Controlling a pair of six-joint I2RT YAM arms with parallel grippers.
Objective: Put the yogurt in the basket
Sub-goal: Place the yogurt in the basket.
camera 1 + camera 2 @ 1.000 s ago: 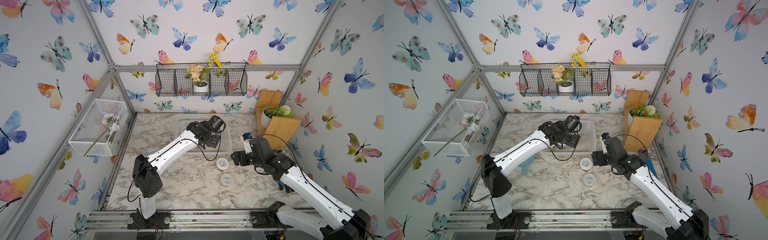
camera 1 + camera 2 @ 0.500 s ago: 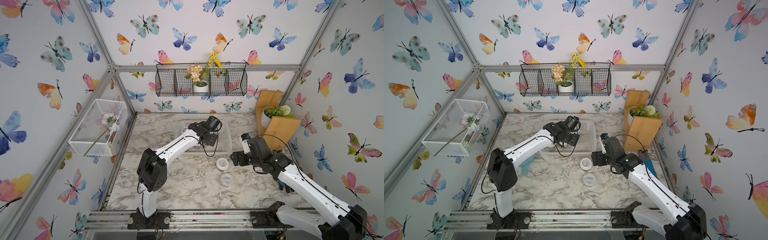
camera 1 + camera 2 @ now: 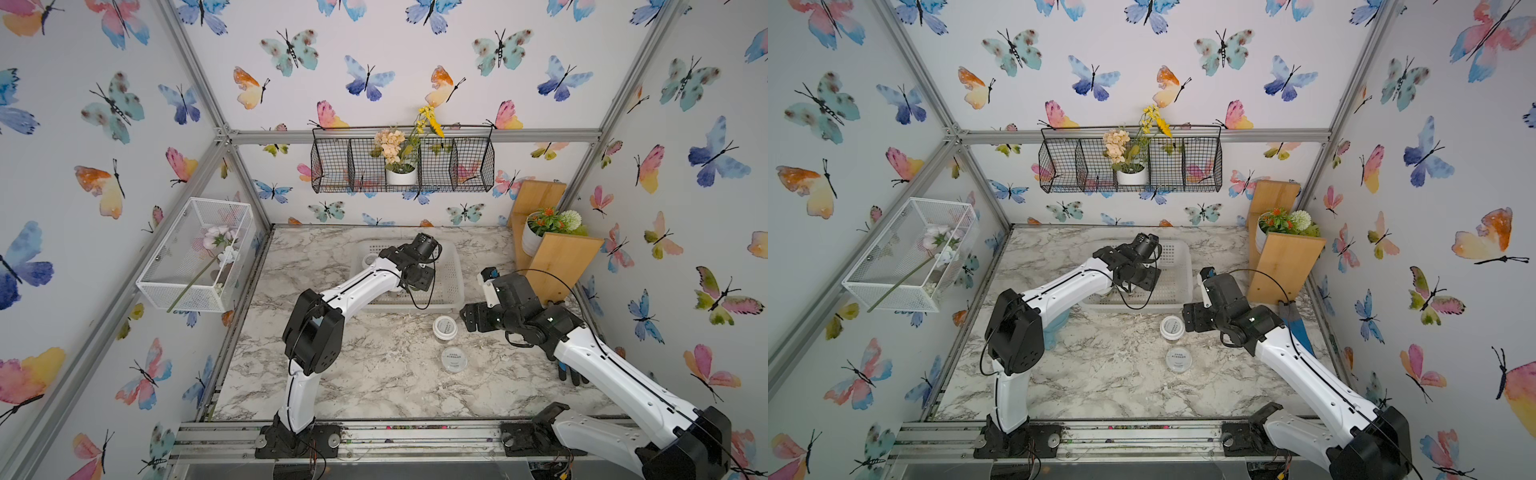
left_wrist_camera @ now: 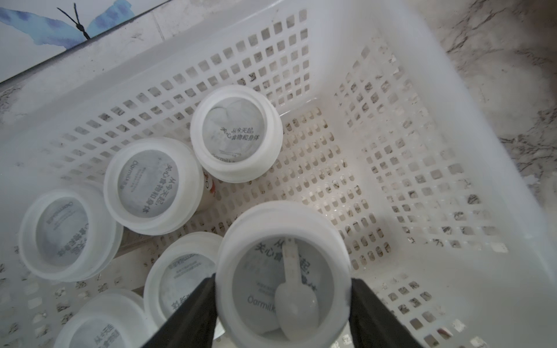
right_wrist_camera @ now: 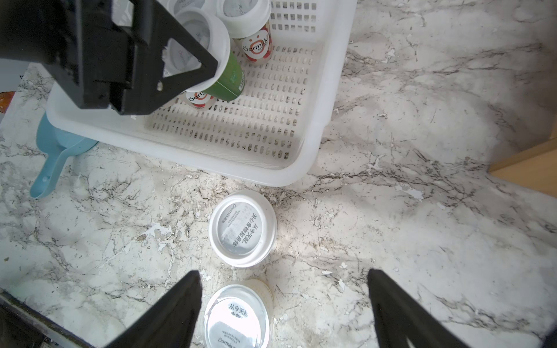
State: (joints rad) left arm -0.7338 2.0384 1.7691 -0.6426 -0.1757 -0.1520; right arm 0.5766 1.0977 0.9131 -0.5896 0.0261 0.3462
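Left gripper [image 4: 283, 280] first: fingers clamped on both sides of the held cup [image 4: 280, 241], white lid up, green body tilted, low inside the basket [image 4: 391, 150]. Whether it touches the floor, I can't tell. Right gripper [image 5: 283, 280] has its jaws spread wide with nothing between them, hovering over the table [image 3: 374, 374] just right of the loose cups.

Biggest piece now: the marble table, and on it toward the far side, the white perforated basket. Inside, five cups [image 4: 150, 185] stand upright, bunched toward the left end. A blue scoop [image 5: 57, 156] pokes out at the basket's near-left corner. Just near of the basket's rim stands a white-lid cup [image 5: 242, 227], and nearer again a flat-lid cup [image 5: 236, 316], both upright on the marble.

Count: five in the basket, one gripped over it, two outside, eight cups in all. One basket, one scoop.
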